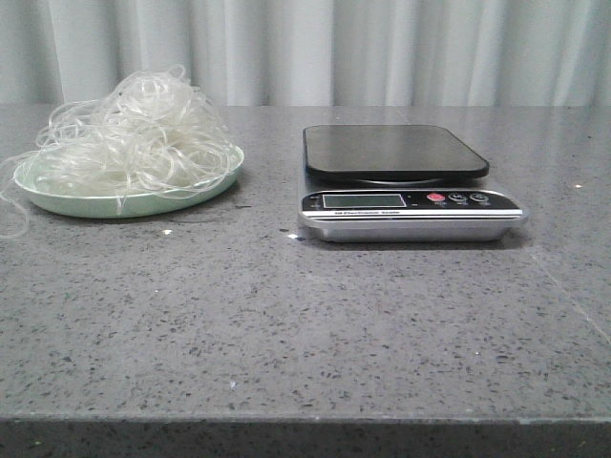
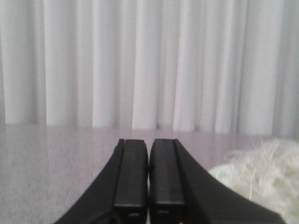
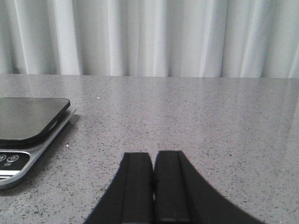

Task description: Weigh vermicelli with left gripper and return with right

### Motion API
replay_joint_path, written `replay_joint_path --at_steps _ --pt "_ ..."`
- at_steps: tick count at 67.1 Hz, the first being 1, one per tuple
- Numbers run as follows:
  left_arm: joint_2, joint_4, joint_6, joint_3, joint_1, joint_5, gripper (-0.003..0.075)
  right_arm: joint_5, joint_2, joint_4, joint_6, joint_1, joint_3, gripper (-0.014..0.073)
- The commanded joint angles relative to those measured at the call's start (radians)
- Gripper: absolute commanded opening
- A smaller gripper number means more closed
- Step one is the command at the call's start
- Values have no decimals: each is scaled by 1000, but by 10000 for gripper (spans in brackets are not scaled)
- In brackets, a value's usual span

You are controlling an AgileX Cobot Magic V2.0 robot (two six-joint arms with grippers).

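Note:
The vermicelli (image 1: 134,129) is a fluffy tangle of thin whitish strands piled on a pale green plate (image 1: 124,202) at the far left of the table. A silver kitchen scale (image 1: 409,181) with a bare black platform stands right of the plate. Neither gripper shows in the front view. In the left wrist view my left gripper (image 2: 148,141) is shut and empty, low over the table, with the vermicelli (image 2: 266,172) beside it. In the right wrist view my right gripper (image 3: 153,154) is shut and empty above the table, with the scale (image 3: 28,135) off to one side.
The grey speckled table (image 1: 305,324) has a front edge near the bottom of the front view. A pale pleated curtain (image 1: 382,48) hangs behind the table. A few loose strands trail off the plate onto the table at the left.

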Motion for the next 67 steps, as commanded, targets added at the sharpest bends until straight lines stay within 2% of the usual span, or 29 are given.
replay_joint_path --at_steps 1,6,18,26,31,37,50,60,67 --pt "0 -22 -11 -50 2 -155 137 -79 -11 -11 -5 -6 -7 151" --pt "4 -22 -11 -128 2 -113 137 -79 -11 -11 -5 -6 -7 151" --pt "61 -20 -11 -425 2 101 137 -83 -11 -11 -5 -6 -7 151" --pt "151 -5 -11 -610 2 288 137 -83 -11 -8 -5 -6 -7 151" --pt "245 2 -11 -739 0 452 137 -83 -11 4 -5 -6 -7 151" --pt "331 4 -11 -817 -16 523 138 -82 -11 7 -5 -6 -7 151" --pt "510 4 -11 -881 -101 597 141 -78 -11 7 -5 -6 -7 151" --pt "645 4 53 -906 -206 632 230 -72 -11 7 -5 -6 -7 151" --pt "746 4 62 -934 -289 633 349 -71 -11 7 -5 -6 -7 151"
